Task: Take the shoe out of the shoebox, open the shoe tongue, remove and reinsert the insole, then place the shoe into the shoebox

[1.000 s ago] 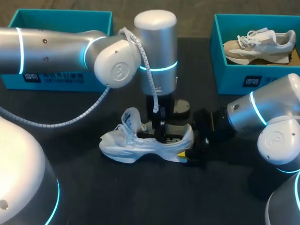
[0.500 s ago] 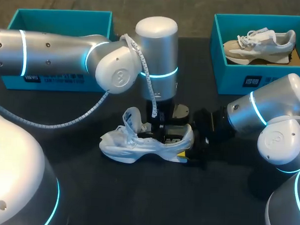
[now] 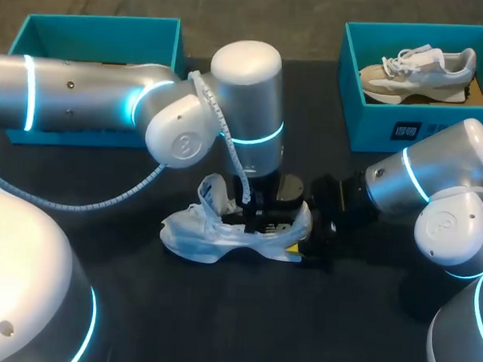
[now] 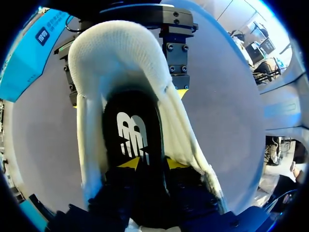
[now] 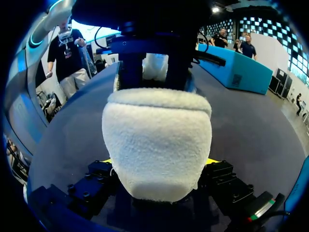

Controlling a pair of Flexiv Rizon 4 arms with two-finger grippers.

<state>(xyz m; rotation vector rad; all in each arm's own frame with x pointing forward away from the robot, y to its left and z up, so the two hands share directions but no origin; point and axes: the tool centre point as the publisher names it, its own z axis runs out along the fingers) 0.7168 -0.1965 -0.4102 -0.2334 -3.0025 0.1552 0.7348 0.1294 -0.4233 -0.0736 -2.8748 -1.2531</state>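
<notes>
Mid-frame: shoe (image 3: 223,232) out, tongue (image 3: 213,192) up; right gripper (image 5: 159,163) clamps heel, left gripper (image 4: 152,163) at insole (image 4: 133,135), grip unclear; reboxing remains.

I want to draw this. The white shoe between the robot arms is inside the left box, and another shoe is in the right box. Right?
Not quite. The head view shows the white shoe between the arms lying on the dark table, not inside the left shoebox. The other shoe is indeed in the right shoebox.
</notes>
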